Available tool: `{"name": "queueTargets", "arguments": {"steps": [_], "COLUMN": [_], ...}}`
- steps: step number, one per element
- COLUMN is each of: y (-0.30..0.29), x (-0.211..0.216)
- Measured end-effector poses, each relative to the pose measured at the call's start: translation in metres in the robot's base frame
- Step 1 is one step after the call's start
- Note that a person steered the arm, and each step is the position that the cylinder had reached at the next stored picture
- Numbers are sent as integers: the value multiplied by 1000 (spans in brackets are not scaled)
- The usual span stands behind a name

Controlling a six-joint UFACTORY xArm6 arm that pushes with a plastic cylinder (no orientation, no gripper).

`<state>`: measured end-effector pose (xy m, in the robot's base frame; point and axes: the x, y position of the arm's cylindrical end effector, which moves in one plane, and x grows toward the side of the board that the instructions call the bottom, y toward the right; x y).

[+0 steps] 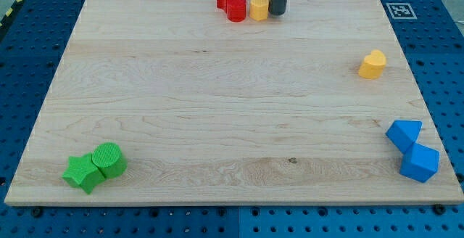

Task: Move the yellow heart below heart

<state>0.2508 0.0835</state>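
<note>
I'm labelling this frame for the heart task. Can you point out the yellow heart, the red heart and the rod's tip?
yellow heart (pixel 373 64): camera view, on its top face.
red heart (pixel 235 9): camera view, on its top face.
my tip (pixel 278 12): camera view, at the rod's lower end, beside the small yellow block.

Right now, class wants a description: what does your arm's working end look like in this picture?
Only my rod shows: a straight, dark grey, round-sided shaft coming down from the view's top edge, plain, with no cables or markings visible. My tip is blunt and flat-ended. There is no claw. The rest of the arm is out of frame.
</note>
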Motion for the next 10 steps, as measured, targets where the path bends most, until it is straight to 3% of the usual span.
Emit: {"name": "queueTargets", "arguments": {"steps": [1, 3, 5, 6, 10], "y": [20, 164, 261, 256, 175], "x": [1, 44, 178, 203, 192]}}
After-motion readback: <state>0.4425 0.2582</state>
